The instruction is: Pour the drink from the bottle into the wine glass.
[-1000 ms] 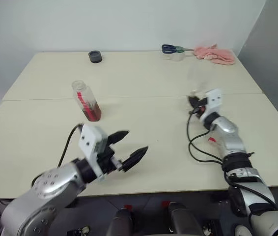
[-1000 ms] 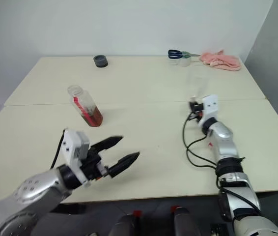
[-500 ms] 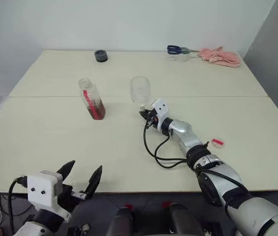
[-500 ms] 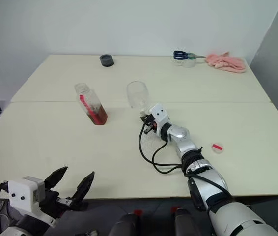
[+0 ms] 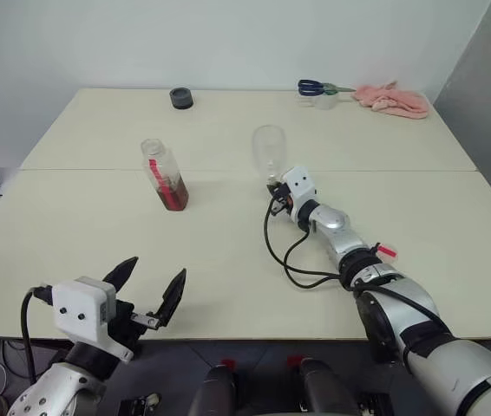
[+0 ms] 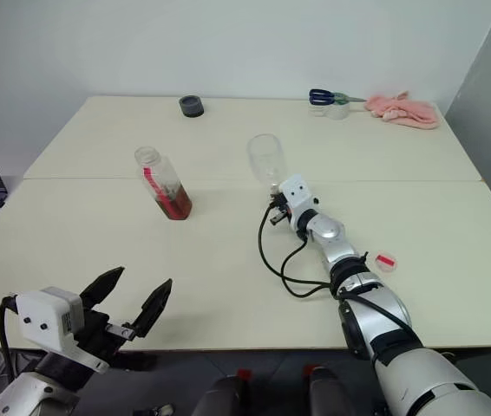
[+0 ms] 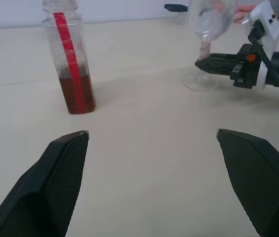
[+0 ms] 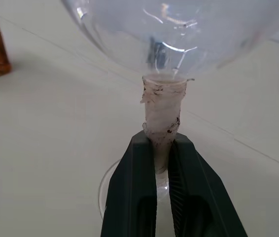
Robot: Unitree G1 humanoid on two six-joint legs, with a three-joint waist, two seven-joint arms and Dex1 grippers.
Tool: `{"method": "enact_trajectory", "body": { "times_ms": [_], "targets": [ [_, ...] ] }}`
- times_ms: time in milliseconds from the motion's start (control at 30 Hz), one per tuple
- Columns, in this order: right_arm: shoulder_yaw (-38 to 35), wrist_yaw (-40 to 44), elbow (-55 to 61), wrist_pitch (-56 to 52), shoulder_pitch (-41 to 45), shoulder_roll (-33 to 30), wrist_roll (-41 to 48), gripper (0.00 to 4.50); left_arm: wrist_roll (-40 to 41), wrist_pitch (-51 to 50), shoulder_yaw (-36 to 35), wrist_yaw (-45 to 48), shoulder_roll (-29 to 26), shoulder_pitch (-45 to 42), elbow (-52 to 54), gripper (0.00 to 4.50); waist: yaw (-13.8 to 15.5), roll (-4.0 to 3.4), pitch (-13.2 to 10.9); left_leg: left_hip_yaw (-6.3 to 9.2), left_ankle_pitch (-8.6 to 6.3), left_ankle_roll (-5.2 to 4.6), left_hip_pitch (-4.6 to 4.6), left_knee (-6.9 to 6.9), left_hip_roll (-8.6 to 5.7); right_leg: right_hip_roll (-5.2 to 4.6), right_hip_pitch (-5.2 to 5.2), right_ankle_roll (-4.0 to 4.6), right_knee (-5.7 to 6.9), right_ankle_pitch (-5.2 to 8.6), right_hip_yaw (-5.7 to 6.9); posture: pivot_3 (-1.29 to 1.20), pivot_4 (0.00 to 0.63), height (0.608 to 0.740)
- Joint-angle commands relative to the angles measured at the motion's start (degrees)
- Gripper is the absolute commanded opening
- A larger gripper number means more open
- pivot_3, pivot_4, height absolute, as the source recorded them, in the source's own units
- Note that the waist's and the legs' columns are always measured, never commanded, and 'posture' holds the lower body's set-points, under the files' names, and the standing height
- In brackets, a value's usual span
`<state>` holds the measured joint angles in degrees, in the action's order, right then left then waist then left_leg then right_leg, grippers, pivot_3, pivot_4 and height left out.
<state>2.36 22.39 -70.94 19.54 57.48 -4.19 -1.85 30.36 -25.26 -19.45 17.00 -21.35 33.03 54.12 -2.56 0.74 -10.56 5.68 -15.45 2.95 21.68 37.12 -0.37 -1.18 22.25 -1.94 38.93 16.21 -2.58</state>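
Uncapped bottle [image 5: 162, 174] a third full of amber drink [image 5: 170, 192], upright beside empty upright wine glass [image 5: 269, 152].

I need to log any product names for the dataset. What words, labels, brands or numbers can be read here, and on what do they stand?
No text can be read.
Bottle: the red-and-white label strip bears no legible print.
Wine glass: no markings.
Small red piece on the table: too small to read.
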Motion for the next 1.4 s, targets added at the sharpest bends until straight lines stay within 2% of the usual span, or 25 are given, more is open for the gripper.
{"method": "enact_trajectory", "body": {
  "times_ms": [33,367,733,1100,1167,1233,1333,1400],
  "targets": [
    [-3.5,2.1,-1.2,-1.8,0.1,-0.6,2.7,1.05,1.3,-0.6,-0.8,0.2,-1.1,-2.3,-0.1,4.5,0.0,-0.01,0.0,-0.01,0.0,0.0,-0.01,-0.02,0.0,0.0,0.0,0.0,-0.01,0.0,-0.01,0.0,0.15,0.74],
    [-4.7,5.1,0.3,-0.9,-0.9,-0.4,2.8,4.48,2.5,-2.5,-0.7,0.4,-3.0,-7.4,-2.0,4.5,-0.9,-0.04,0.0,-0.02,0.0,0.0,-0.02,-0.13,0.07,0.05,0.05,0.04,0.03,0.01,0.0,0.0,0.15,0.74],
    [-5.3,7.2,2.3,1.7,1.1,1.7,4.0,4.48,2.6,-3.3,0.3,0.3,-3.0,-8.4,-2.0,4.5,-0.8,-0.04,0.0,0.01,0.0,0.01,-0.04,-0.13,0.08,0.06,0.05,0.04,0.04,0.01,0.01,0.0,0.15,0.74],
    [-5.0,5.0,1.3,2.6,2.3,1.5,2.8,4.48,3.0,-3.9,0.5,-0.2,-2.5,-8.4,-2.0,4.5,-0.8,-0.04,0.0,0.0,0.0,0.01,-0.03,-0.13,0.07,0.05,0.05,0.04,0.04,0.01,0.01,0.0,0.15,0.74],
    [-3.1,4.9,1.0,4.8,2.5,2.4,0.9,4.1,2.8,-3.8,0.3,-0.2,-2.6,-9.0,-2.8,4.5,-0.8,-0.04,0.0,0.0,0.0,0.01,-0.04,-0.13,0.08,0.05,0.05,0.04,0.04,0.01,0.01,0.0,0.15,0.74],
    [-0.7,1.1,0.1,6.1,3.4,2.8,-2.6,3.56,3.1,-4.0,-0.5,-0.4,-2.8,-10.2,-4.0,4.5,-0.9,-0.04,0.0,0.0,0.0,0.01,-0.05,-0.14,0.09,0.07,0.05,0.04,0.04,0.01,0.0,0.0,0.15,0.74],
    [0.6,-3.9,-1.1,5.4,5.1,2.7,-5.2,2.51,3.8,-4.3,-1.3,-0.6,-2.8,-10.9,-4.3,4.5,-0.9,-0.04,0.0,0.02,0.03,0.06,-0.07,-0.14,0.1,0.09,0.07,0.05,0.08,0.02,0.01,0.0,0.15,0.74],
    [0.1,-4.0,-1.2,5.1,5.2,2.0,-5.0,1.85,4.1,-4.5,-1.4,-0.7,-2.6,-10.3,-3.5,4.5,-0.8,-0.04,0.0,0.04,0.05,0.1,-0.05,-0.13,0.08,0.07,0.06,0.05,0.07,0.01,0.02,0.0,0.15,0.74]
  ]
}}
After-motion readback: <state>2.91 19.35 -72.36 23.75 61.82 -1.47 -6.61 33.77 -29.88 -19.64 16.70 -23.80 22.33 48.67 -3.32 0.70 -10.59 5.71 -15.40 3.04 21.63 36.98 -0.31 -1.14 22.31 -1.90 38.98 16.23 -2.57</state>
